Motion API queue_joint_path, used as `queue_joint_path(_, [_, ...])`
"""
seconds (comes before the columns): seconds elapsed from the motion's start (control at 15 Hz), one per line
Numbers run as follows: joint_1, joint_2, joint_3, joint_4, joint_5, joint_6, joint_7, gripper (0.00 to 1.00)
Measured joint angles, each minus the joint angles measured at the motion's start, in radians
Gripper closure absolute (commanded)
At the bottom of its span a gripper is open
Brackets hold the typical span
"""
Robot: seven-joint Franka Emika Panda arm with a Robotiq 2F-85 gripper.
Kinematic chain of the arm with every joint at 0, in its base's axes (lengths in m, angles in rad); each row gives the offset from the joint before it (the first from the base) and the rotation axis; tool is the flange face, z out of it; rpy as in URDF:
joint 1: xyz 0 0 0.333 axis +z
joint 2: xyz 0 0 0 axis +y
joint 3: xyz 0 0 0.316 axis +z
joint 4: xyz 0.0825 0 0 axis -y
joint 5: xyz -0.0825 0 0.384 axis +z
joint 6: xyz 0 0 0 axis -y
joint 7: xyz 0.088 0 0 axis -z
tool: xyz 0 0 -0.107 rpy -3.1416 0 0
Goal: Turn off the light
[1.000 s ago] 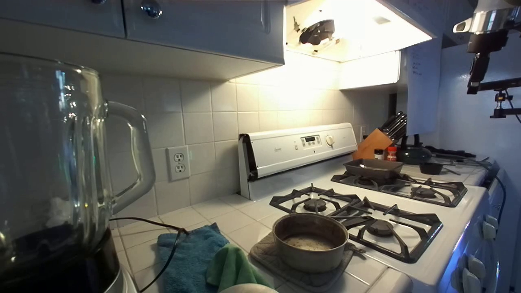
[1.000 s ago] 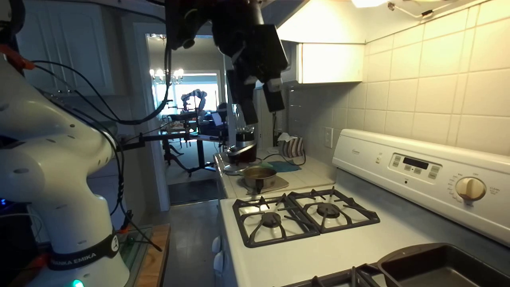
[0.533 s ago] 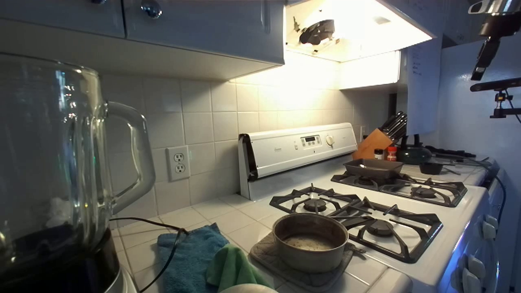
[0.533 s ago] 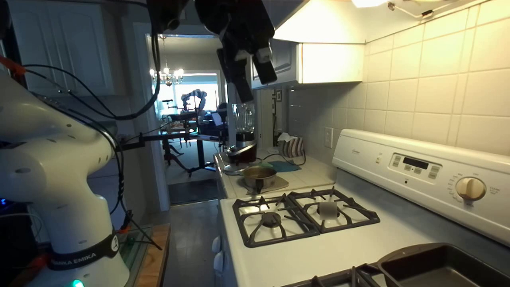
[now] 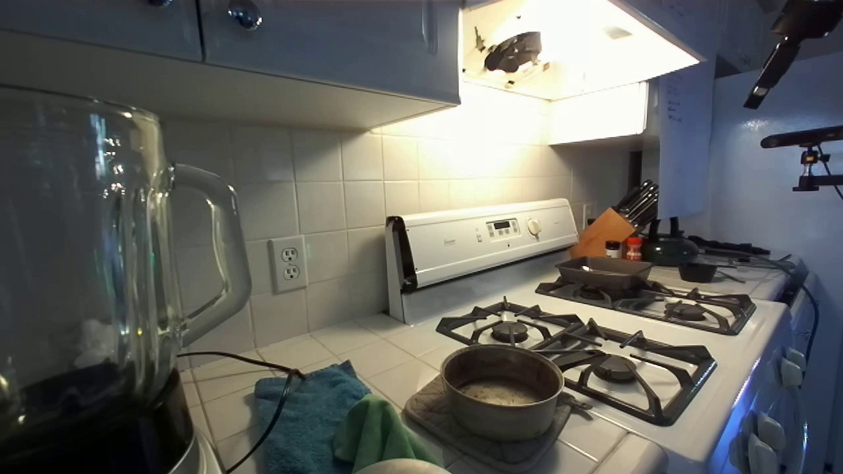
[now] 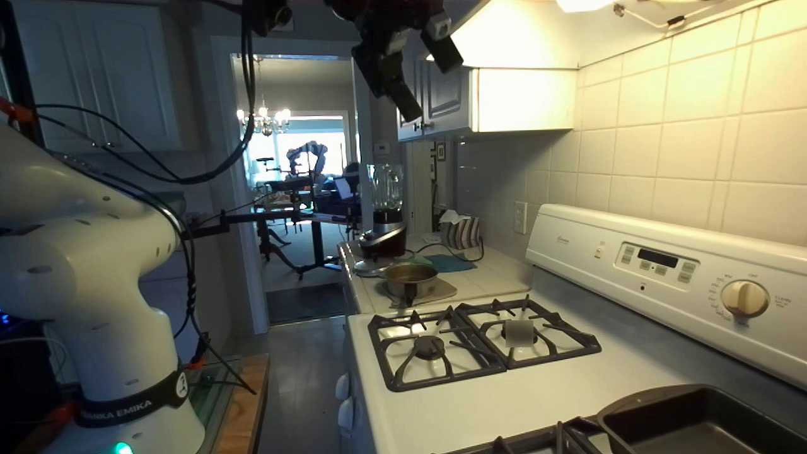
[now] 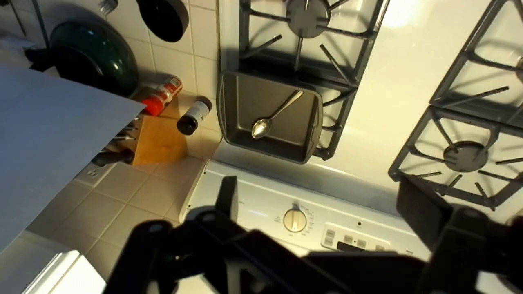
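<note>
The light is on. A bright lamp [image 6: 583,5] glows at the top edge in an exterior view, under the range hood. The lit underside of the hood [image 5: 593,56] also shows in an exterior view, with a dark fan part in it. No switch on the hood can be made out. My gripper [image 6: 430,85] is open and empty, high in front of the hood; its upper part is cut off by the frame. Its tip [image 5: 755,100] shows at the upper right in an exterior view. In the wrist view my gripper [image 7: 316,185] has widely parted jaws with nothing between them.
The stove [image 6: 479,403] lies below, with a back panel carrying a knob [image 6: 745,298] and a small switch [image 6: 599,250]. A baking pan [image 7: 269,116] holds a spoon. A paper sheet [image 7: 61,139] hangs near the gripper. A wall cabinet [image 6: 523,99] is beside the hood.
My gripper has risen steadily in both exterior views and lately shifted toward the hood side. It stays open. The light stays on and the stove things have not moved.
</note>
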Motion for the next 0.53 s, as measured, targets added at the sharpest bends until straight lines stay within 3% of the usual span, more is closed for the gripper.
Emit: queue_joint_path(0.53, [0.014,0.000,0.010,0.011,0.000,0.188,0.005,0.00])
